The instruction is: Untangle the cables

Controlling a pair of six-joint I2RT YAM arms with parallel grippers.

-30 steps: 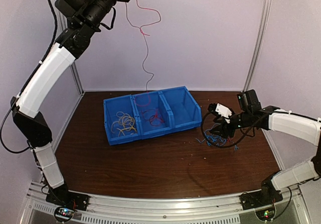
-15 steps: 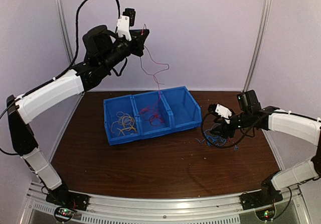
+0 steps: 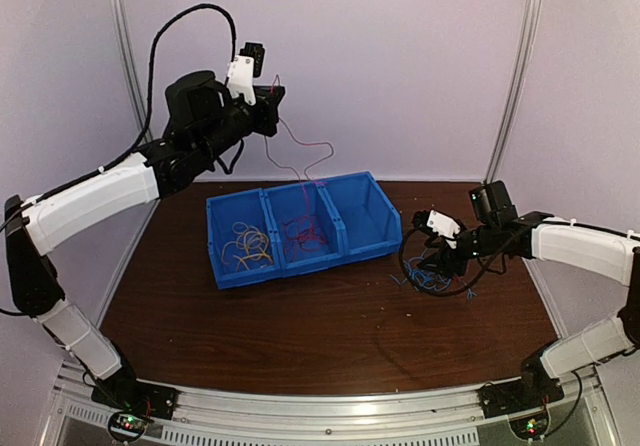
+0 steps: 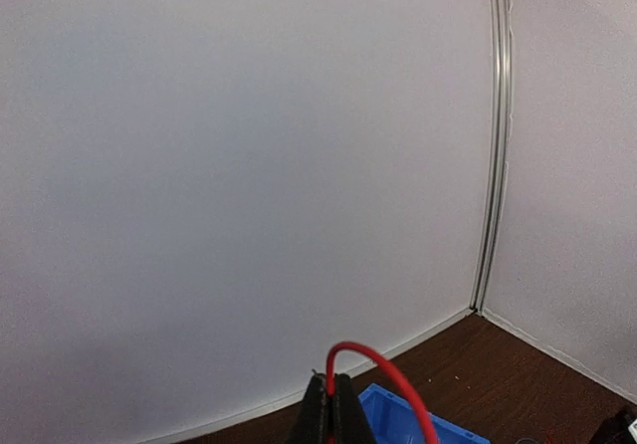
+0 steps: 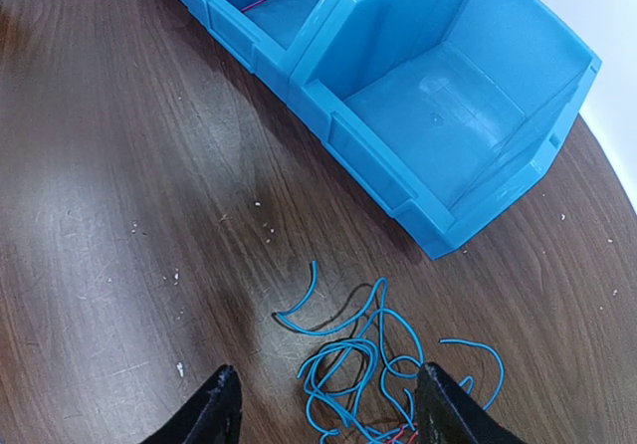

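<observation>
My left gripper is raised high above the blue bin, shut on a red cable that hangs down into the middle compartment. In the left wrist view the pinched fingers hold the red cable as it arches out to the right. More red cables lie in the middle compartment and yellow cables in the left one. A tangle of blue cables lies on the table right of the bin, also visible from above. My right gripper hovers open over it, one finger on each side.
The three-compartment blue bin stands at the middle back of the brown table; its right compartment wall is close ahead of my right gripper. White walls and a corner post enclose the back. Small crumbs dot the wood.
My left arm has swung down and forward from the top left corner, lowering the red cable so its end now reaches the middle compartment. The right arm has barely moved.
</observation>
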